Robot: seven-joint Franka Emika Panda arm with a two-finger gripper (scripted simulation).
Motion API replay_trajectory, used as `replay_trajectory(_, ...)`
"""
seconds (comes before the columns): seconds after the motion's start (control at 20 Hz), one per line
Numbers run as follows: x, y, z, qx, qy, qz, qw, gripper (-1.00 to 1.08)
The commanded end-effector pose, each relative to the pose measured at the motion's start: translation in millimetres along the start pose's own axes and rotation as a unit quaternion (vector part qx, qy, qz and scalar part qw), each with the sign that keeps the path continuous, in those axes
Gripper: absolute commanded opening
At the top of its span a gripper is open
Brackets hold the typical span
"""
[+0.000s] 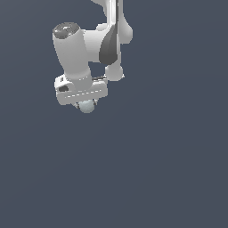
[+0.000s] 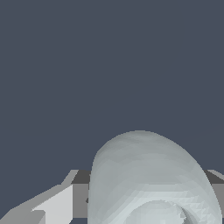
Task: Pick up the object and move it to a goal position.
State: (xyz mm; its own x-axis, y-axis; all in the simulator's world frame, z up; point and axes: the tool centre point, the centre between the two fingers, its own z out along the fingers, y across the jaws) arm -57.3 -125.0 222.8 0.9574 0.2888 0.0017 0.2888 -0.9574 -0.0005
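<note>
The ball [image 1: 87, 106] sits directly under the white claw [image 1: 86, 105], tucked between the fingertips, with only its lower half showing beneath the claw body in the exterior view. In the wrist view the ball [image 2: 148, 179] fills the lower part of the picture, hard up against the camera, with a grey finger [image 2: 48, 205] beside it. The fingers appear drawn in close on the ball, so the claw looks to have hold of it, though the contact itself is hidden by the claw body. No bench edge or corner is visible; the surround is a plain dark grey-blue field, and whether the ball rests on a surface or hangs clear of it cannot be told. Judged step: the grasp is made, or being made, and the carry is due. The next move calls for a steady grip and a smooth run to the goal. No goal marker is visible. Nothing else stands nearby and no obstruction is seen.
</note>
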Motion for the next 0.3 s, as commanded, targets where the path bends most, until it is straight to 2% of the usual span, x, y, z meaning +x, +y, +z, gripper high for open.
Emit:
replay_trajectory(0.0, -3.1, 5.7, -5.6, 0.0, -0.001, -0.001, 1.0, -1.0)
replay_trajectory(0.25, -2.0, 6.6, -5.7, 0.0, -0.001, -0.001, 1.0, -1.0)
